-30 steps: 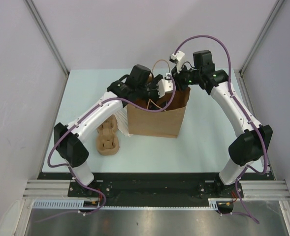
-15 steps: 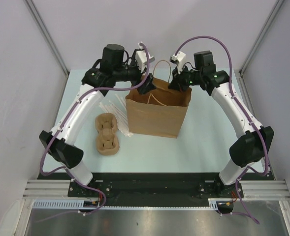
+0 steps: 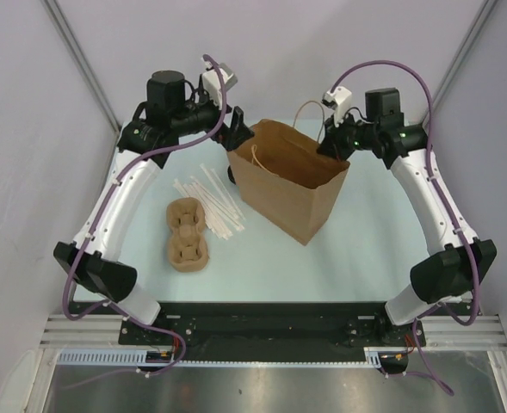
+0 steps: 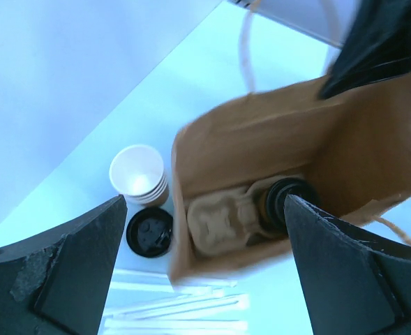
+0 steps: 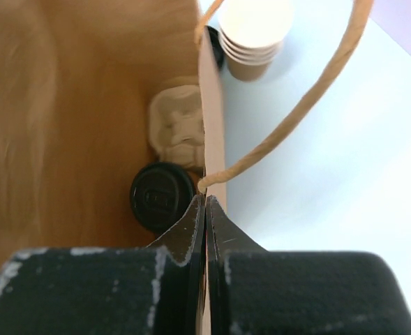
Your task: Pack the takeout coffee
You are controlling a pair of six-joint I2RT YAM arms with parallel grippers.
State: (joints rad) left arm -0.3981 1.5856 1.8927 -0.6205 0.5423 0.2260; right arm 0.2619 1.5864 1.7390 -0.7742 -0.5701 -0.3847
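One takeout coffee (image 4: pixel 285 200) with a black lid (image 5: pixel 162 197) stands in a pulp carrier (image 4: pixel 222 220) at the bottom of the open brown paper bag (image 3: pixel 292 185). My right gripper (image 5: pixel 205 202) is shut on the bag's rim (image 3: pixel 335 148), right at the foot of a rope handle (image 5: pixel 296 105). The bag leans over. My left gripper (image 4: pixel 205 209) hangs open and empty above the bag's left back corner (image 3: pixel 238 138), outside the bag. From the top view the coffee is hidden inside the bag.
A stack of lidless cups (image 4: pixel 139 174) and a loose black lid (image 4: pixel 149 232) sit just left of the bag. Wrapped straws (image 3: pixel 210 202) and a second pulp carrier (image 3: pixel 188 234) lie on the table's left half.
My left gripper has come up out of the bag and drawn back to the left. The right gripper has pulled the rim to the right, tilting and turning the bag.
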